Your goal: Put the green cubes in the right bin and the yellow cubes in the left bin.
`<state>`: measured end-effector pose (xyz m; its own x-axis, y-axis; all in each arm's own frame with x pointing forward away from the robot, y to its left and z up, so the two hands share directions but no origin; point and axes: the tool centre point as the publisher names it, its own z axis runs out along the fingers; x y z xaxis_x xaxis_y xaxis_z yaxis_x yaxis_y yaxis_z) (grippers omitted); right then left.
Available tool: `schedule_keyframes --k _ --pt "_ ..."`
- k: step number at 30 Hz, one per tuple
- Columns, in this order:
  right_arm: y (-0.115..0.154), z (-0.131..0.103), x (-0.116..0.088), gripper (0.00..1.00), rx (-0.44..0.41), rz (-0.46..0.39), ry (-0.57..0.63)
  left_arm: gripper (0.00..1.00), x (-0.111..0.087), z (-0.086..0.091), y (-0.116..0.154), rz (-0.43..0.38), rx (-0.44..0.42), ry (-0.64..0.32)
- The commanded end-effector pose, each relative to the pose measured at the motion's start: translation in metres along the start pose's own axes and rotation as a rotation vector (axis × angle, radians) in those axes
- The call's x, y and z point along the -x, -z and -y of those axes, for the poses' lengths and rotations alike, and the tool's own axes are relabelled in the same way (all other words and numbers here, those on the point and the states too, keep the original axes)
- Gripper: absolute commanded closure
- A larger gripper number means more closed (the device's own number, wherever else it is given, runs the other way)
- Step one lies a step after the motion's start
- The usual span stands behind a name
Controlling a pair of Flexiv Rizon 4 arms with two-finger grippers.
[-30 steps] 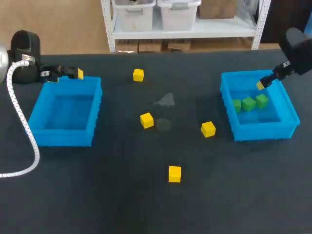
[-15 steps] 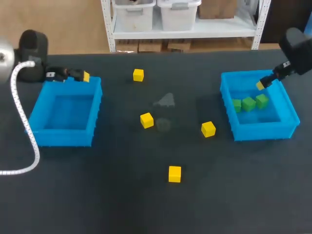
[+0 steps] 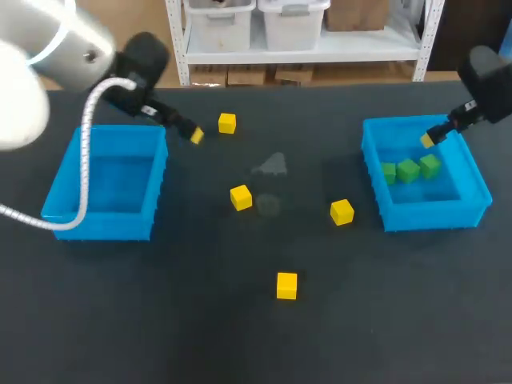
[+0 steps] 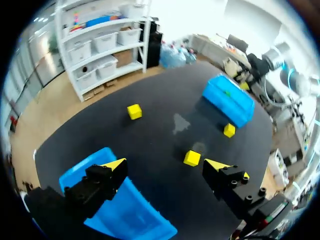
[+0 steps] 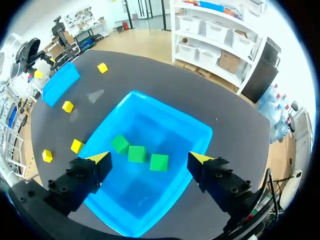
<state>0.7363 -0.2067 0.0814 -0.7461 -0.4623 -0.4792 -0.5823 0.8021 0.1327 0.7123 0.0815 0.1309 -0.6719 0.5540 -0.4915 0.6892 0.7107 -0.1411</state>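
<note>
Table (image 3: pixel 160 328): dark matte surface carrying two blue bins and four loose yellow cubes.
Left bin (image 3: pixel 100 224): open blue box standing near the table's left edge, on its far half.
Right bin (image 3: pixel 432 214): matching blue box near the table's right edge, about level with the left bin.
Green cubes (image 3: pixel 409 170): three, lying close together in a row on the floor of the right bin, around its middle.
Far yellow cube (image 3: pixel 227 122): on the table toward the far edge, between the bins but nearer the left bin, just beside the left gripper's tips.
Centre yellow cube (image 3: pixel 241 197): on the table a little left of its middle, turned slightly askew.
Right-hand yellow cube (image 3: pixel 342 211): on the table near the right bin's left wall, not touching it.
Near yellow cube (image 3: pixel 286 285): the one closest to the table's near edge, well apart from both bins.
Left gripper (image 3: pixel 194 134): its arm comes in from the far left corner. The gripper hangs above bare table between the left bin's far right corner and the far yellow cube. Its fingers are spread wide and grasp nothing.
Right gripper (image 3: pixel 428 139): its arm comes in from the far right corner. The gripper hangs over the right bin near its far wall. Its fingers are spread wide and released, with the green cubes lying well below them.
</note>
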Motion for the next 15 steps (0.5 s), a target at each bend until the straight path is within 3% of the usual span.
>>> schedule_keyframes --k 1,6,15 --pt "0.000 -0.001 -0.001 0.00 -0.002 0.002 0.000 0.00 0.019 0.007 -0.022 -0.334 -0.051 -0.197" --pt "0.000 -0.001 -0.001 0.00 -0.002 0.002 0.000 0.00 0.012 0.022 -0.042 -0.451 -0.065 -0.312" --pt "0.000 -0.001 -0.001 0.00 -0.002 0.002 0.000 0.00 -0.001 0.032 -0.070 -0.546 -0.069 -0.328"
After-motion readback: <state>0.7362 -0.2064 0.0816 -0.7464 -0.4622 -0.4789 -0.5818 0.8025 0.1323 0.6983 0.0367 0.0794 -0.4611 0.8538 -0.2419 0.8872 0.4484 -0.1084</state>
